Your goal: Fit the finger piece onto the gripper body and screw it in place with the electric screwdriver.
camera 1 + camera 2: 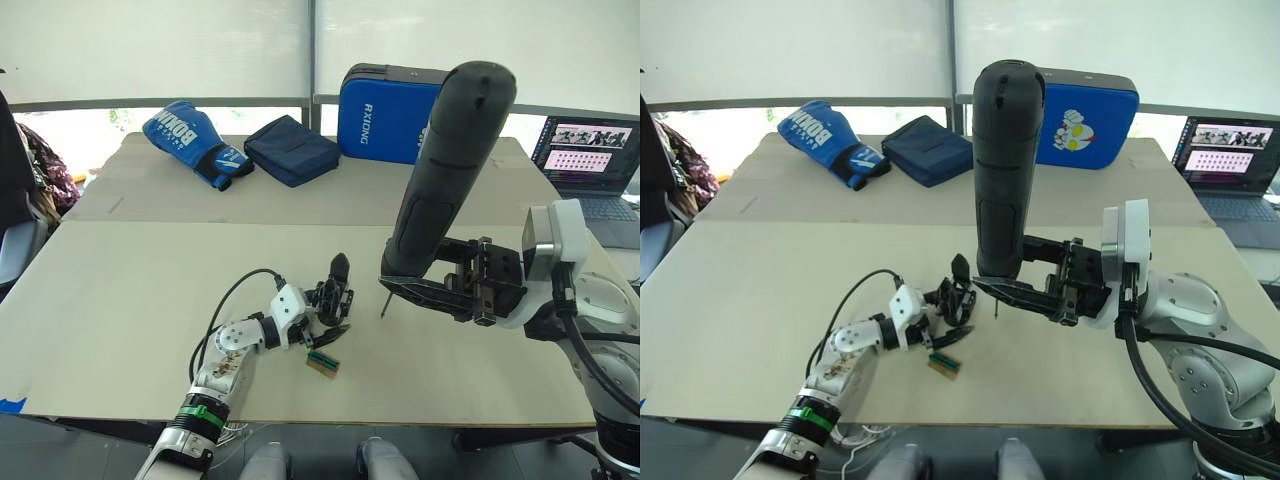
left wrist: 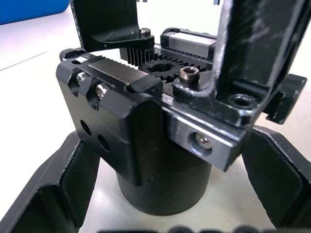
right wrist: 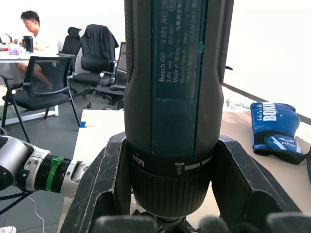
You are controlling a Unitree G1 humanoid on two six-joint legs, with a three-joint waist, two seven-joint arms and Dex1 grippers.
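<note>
The gripper body (image 1: 338, 288) is a small black assembly on the table, with a pointed finger rising from it. My left gripper (image 1: 334, 318) is open around it, one finger on each side of its round base (image 2: 165, 191). Two black uprights stand on its toothed top, one with a screw (image 2: 189, 74) at its foot; I cannot tell which is the finger piece. My right gripper (image 1: 410, 288) is shut on the electric screwdriver (image 1: 445, 180), held nearly upright. Its thin bit (image 1: 383, 304) points down just right of the body, apart from it.
A small green-and-tan block (image 1: 322, 365) lies in front of the body. At the table's far side are a blue boxing glove (image 1: 195, 140), a navy pouch (image 1: 290, 148) and a blue case (image 1: 385, 112). A laptop (image 1: 590, 150) sits at the far right.
</note>
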